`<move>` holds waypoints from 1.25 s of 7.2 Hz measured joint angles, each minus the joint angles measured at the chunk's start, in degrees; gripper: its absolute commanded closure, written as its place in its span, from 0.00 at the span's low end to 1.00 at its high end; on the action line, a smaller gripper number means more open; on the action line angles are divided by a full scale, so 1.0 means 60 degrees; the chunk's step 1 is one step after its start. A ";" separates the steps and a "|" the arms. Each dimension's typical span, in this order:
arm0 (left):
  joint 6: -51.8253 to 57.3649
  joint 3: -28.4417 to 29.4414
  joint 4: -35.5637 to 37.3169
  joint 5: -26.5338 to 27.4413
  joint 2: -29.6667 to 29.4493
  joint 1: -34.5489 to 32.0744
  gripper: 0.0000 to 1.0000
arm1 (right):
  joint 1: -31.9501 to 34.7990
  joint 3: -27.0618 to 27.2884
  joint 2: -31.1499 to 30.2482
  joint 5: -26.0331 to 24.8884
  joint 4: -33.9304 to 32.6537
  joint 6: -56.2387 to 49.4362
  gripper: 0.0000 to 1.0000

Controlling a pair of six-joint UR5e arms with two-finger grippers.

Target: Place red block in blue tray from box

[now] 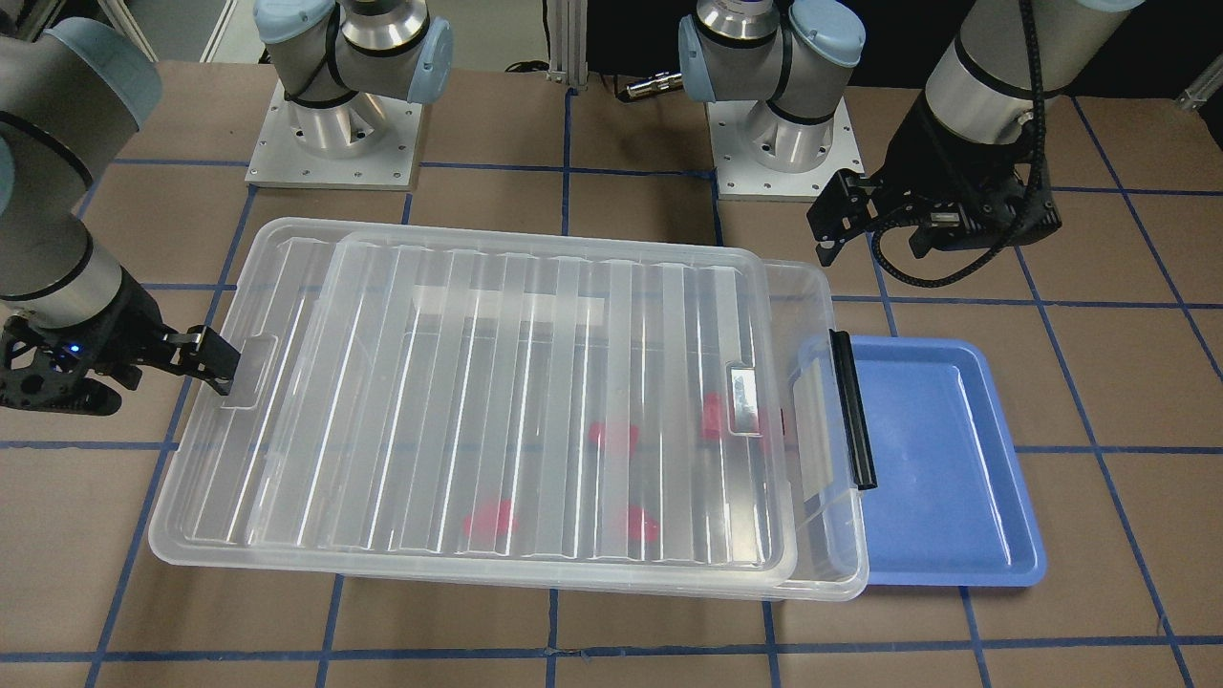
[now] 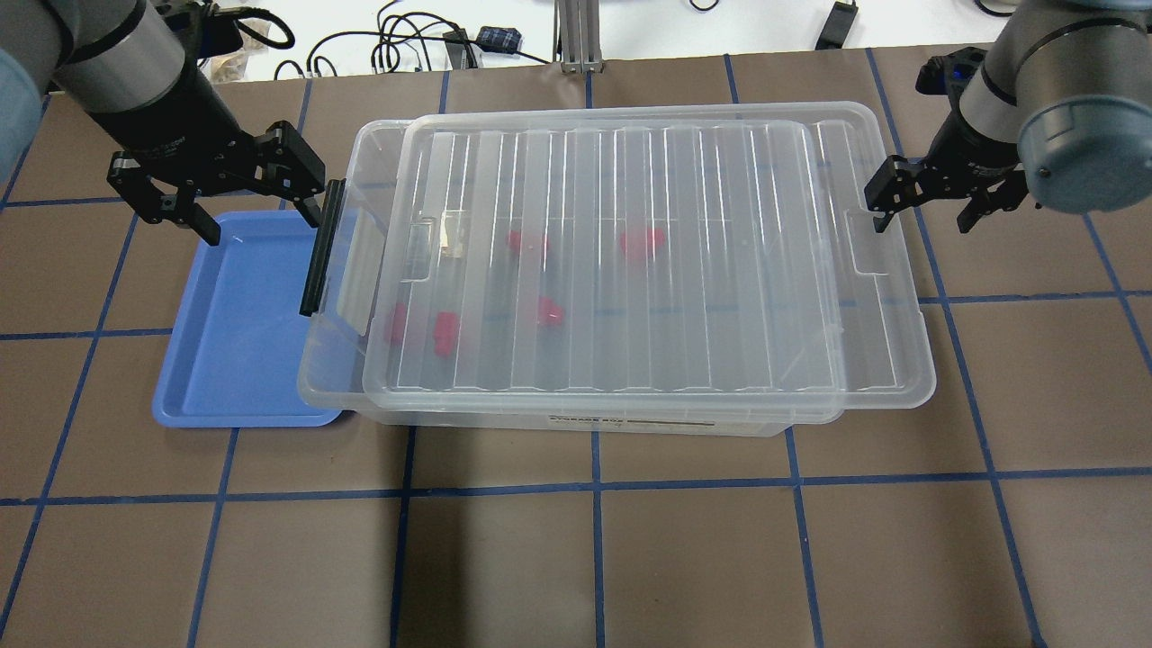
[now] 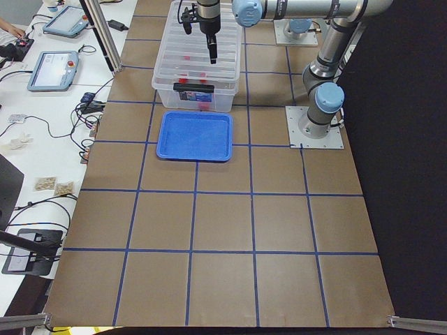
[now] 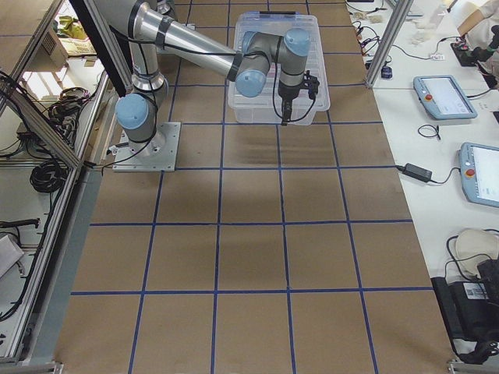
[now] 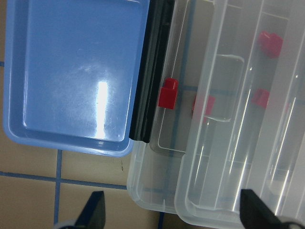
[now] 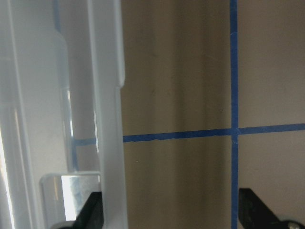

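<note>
hovering over the box (image 2: 576,419) at its latch end, left gripper (image 2: 261,225) is wide open and empty. right gripper (image 2: 924,216) at the box's opposite end is also spread, holding nothing; it may touch the lid (image 2: 630,270) edge, hard to tell. lid sits offset toward that end, so there's a narrow gap by the black latch bar (image 2: 322,247). one red block (image 5: 167,93) lies in that gap, others under the lid. blue tray (image 2: 243,360) sits beside the box's latch end, no block in it. risk: fingers clip the latch bar or lid edge in the tight gap, or the lid slides.
</note>
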 measured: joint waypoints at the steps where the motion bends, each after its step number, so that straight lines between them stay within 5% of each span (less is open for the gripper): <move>1: 0.0002 0.0000 0.0004 -0.0001 -0.0023 0.0004 0.00 | -0.0264 -0.0006 0.0002 0.0002 -0.0034 -0.0344 0.00; 9: 0.0131 0.0024 0.0211 0.0157 -0.0374 0.0200 0.00 | -0.2089 -0.0100 0.0005 0.0013 -0.0060 -0.1782 0.00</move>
